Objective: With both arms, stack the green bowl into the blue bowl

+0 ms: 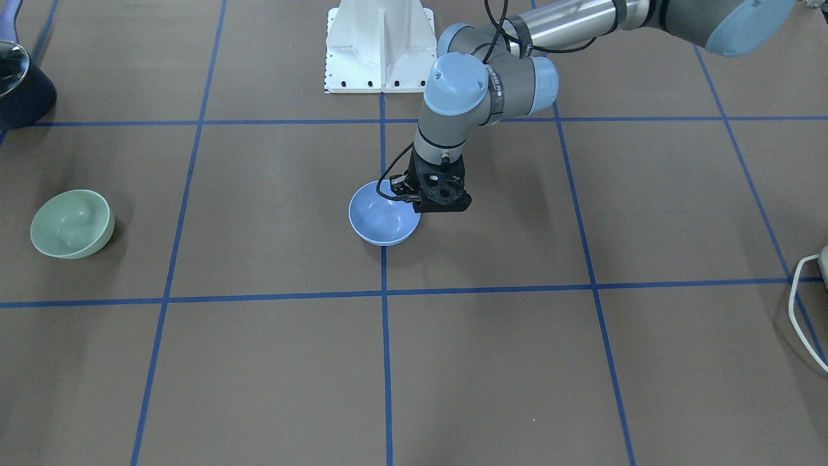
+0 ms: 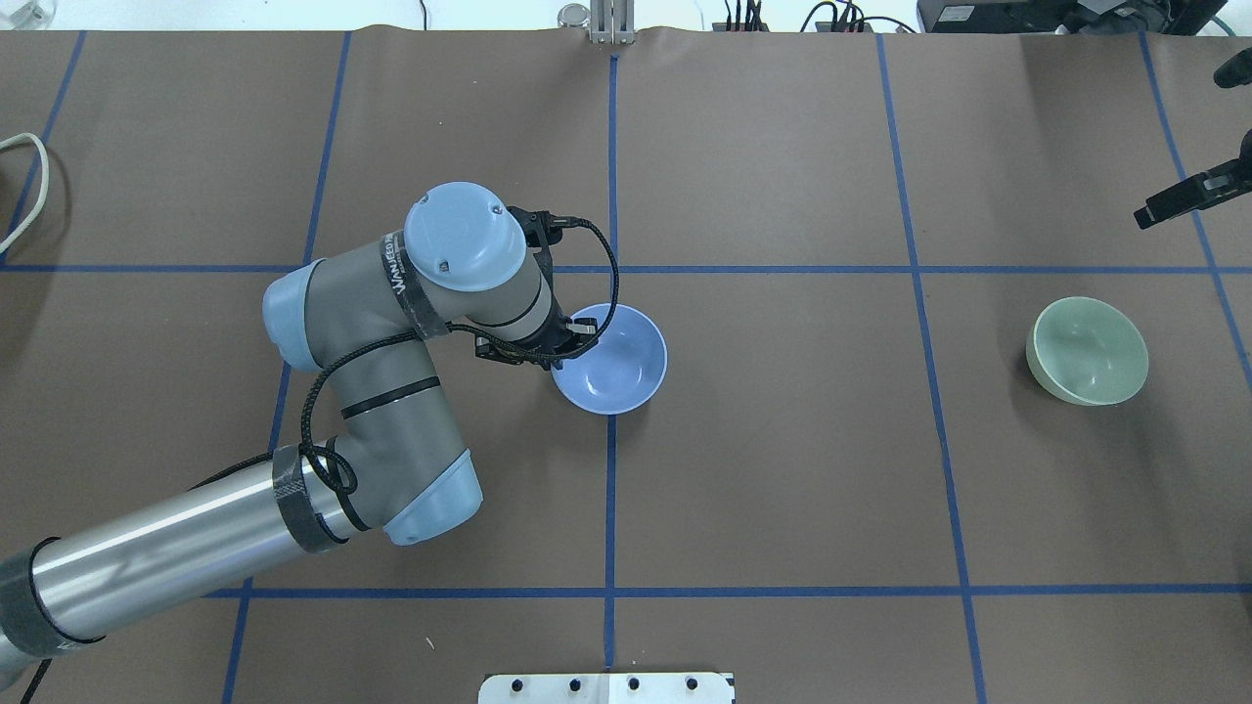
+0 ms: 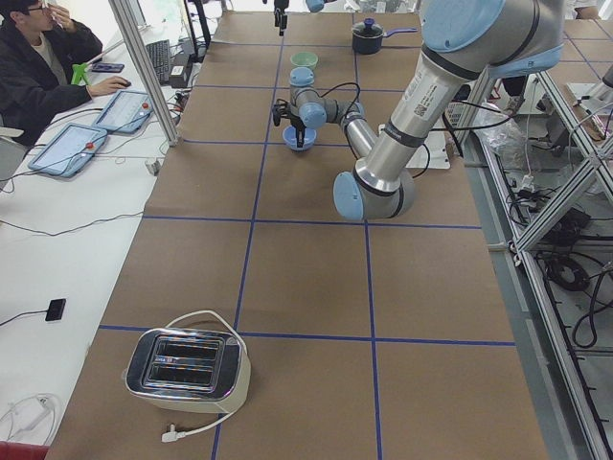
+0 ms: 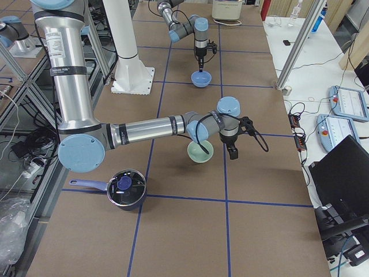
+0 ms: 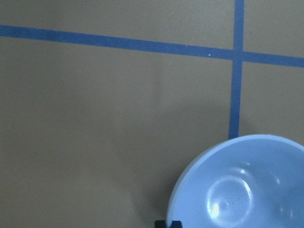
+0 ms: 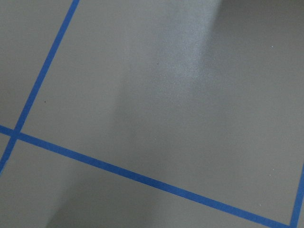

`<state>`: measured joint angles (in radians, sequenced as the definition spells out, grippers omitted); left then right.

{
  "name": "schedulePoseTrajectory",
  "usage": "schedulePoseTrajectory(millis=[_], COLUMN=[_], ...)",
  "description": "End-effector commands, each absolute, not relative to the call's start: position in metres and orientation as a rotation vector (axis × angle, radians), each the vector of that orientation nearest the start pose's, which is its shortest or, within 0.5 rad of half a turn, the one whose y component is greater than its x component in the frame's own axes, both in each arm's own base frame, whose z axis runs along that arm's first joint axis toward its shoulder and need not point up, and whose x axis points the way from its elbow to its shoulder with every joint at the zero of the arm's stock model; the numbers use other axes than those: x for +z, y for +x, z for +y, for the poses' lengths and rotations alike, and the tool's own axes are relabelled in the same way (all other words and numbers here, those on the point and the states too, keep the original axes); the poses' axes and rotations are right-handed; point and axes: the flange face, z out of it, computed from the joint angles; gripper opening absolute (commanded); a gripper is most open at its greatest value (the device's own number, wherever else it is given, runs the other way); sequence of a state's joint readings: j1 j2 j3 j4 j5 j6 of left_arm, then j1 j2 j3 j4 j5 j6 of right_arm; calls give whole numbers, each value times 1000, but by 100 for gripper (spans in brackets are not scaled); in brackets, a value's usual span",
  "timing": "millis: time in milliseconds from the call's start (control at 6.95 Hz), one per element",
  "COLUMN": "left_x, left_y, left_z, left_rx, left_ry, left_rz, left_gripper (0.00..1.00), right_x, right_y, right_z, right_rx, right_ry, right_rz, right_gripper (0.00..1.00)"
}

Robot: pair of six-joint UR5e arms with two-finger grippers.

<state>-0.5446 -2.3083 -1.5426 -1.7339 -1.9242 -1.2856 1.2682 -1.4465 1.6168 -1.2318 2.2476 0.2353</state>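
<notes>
The blue bowl [image 1: 383,221] sits upright near the table's middle on a blue tape line; it also shows in the overhead view [image 2: 616,364] and the left wrist view [image 5: 242,187]. My left gripper [image 1: 432,202] points down at the bowl's edge on the robot's left, its fingertips [image 5: 169,223] closed on the rim. The green bowl [image 2: 1088,352] sits alone far to the robot's right [image 1: 71,224]. My right gripper [image 2: 1185,196] hangs a little beyond the green bowl [image 4: 200,152], apart from it. Only part of it shows, and its jaws are wide open.
A dark pot with a lid [image 4: 125,188] stands on the robot's right, near the robot's side. A toaster [image 3: 188,370] with a white cord is at the far left end. The white pedestal base [image 1: 379,45] is behind the blue bowl.
</notes>
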Motion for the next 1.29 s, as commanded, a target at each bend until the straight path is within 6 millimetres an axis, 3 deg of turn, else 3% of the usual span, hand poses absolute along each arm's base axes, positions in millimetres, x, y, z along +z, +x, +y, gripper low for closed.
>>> schedulePoseTrajectory(millis=[0, 144, 432, 719, 863, 1151], left_x=[187, 197, 261, 368, 425, 537], left_y=[533, 490, 356, 223, 147, -2], left_z=[-470, -491, -522, -545, -549, -539], left_rx=[-105, -134, -42, 90, 157, 222], left_ry=[74, 39, 79, 154, 175, 180], left_rz=[965, 986, 998, 870, 824, 723], left_gripper=[98, 98, 98, 99, 99, 99], right_x=[535, 542, 553, 562, 567, 578], right_y=[-101, -99, -97, -94, -92, -90], right_z=[-559, -555, -549, -538, -533, -517], right_rx=[-236, -228, -222, -219, -217, -232], right_ry=[296, 281, 263, 251, 243, 252], right_rz=[-777, -777, -773, -772, -770, -777], right_gripper=[100, 100, 100, 100, 100, 100])
